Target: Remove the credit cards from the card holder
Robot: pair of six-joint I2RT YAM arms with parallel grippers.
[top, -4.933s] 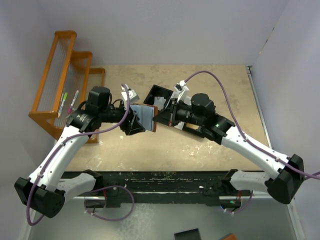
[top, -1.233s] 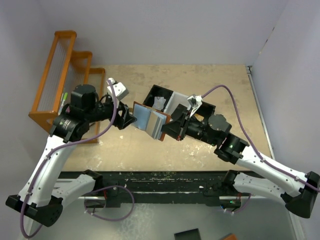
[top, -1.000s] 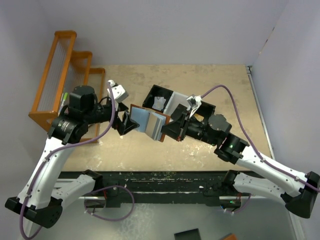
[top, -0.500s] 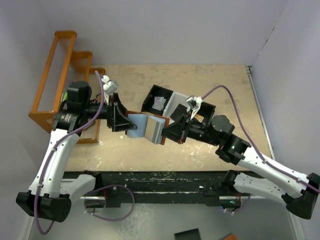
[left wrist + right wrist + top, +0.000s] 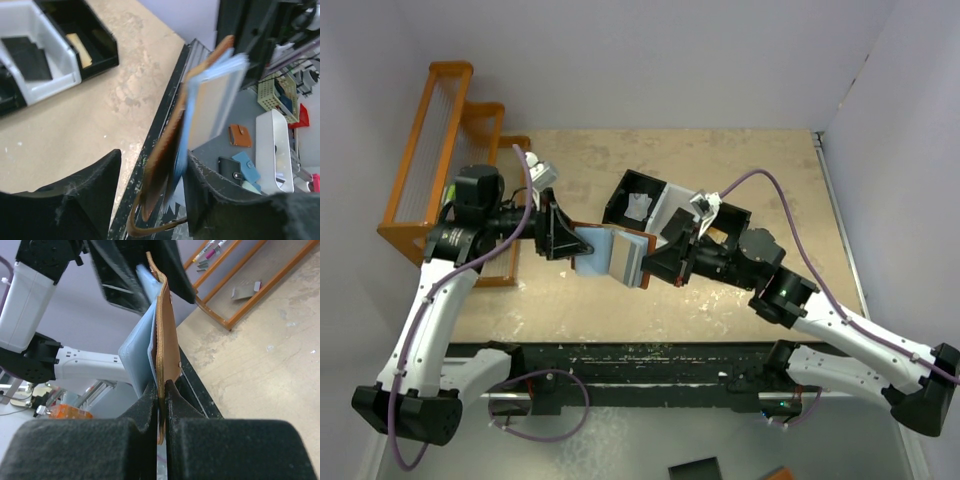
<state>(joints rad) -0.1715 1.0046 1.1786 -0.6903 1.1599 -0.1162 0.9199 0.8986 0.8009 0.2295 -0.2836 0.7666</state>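
Observation:
The brown card holder [image 5: 610,250] hangs open in the air between both arms, its pale blue-grey lining showing. My right gripper [image 5: 646,268] is shut on its brown right flap, seen edge-on in the right wrist view [image 5: 167,330]. My left gripper [image 5: 574,241] is open with the holder's left end between its fingers; in the left wrist view [image 5: 152,156] the holder [image 5: 212,95] stands nearer the right finger. No card shows in the holder. A black card [image 5: 25,57] and a gold-orange card [image 5: 80,50] lie in the tray.
The black-and-white tray [image 5: 665,205] sits behind the holder, with a white paper scrap [image 5: 638,207] in its left compartment. An orange wire rack [image 5: 450,140] with pens stands at the far left. The table's near edge [image 5: 165,100] lies under the holder.
My left gripper turned a little at the holder's left end. The holder has risen a little. The right gripper keeps its hold.

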